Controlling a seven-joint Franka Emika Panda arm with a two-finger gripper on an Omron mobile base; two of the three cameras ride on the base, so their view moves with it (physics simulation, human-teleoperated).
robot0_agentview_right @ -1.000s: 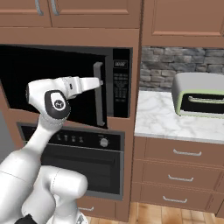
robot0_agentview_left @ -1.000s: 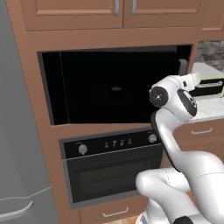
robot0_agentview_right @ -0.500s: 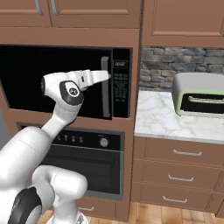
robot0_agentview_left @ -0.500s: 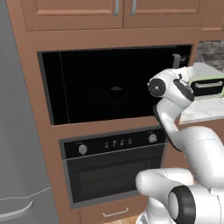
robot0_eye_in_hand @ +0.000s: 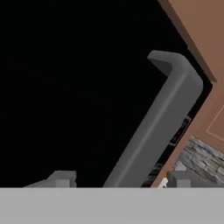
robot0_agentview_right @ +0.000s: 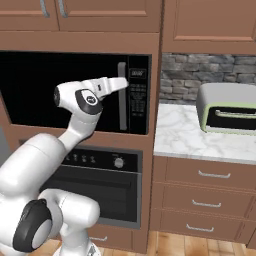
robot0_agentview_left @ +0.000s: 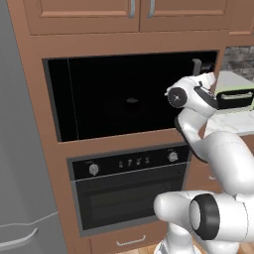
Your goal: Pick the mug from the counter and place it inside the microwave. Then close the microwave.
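The microwave (robot0_agentview_left: 129,99) (robot0_agentview_right: 65,90) is a black box built into the brown cabinetry, and its dark glass door looks flush with the front. Its grey vertical handle (robot0_agentview_right: 121,95) (robot0_eye_in_hand: 162,118) stands beside the keypad (robot0_agentview_right: 138,95). My gripper (robot0_agentview_right: 125,81) (robot0_agentview_left: 209,78) (robot0_eye_in_hand: 122,179) is at the upper part of that handle, open, with one fingertip (robot0_eye_in_hand: 61,177) on either side of the bar and a gap on both sides. The mug is out of view. The white marble counter (robot0_agentview_right: 185,137) lies to the right of the microwave.
A pale green-and-grey toaster oven (robot0_agentview_right: 227,107) (robot0_agentview_left: 233,96) stands on the counter against a stone backsplash (robot0_agentview_right: 180,82). A black wall oven (robot0_agentview_left: 131,193) (robot0_agentview_right: 100,185) sits below the microwave. Wooden drawers (robot0_agentview_right: 210,192) are under the counter, and a grey fridge (robot0_agentview_left: 20,173) is at far left.
My arm has swung the hand rightward and forward, together with the handle at the glass door's right edge. The door has swung shut, and the counter's things have not moved.
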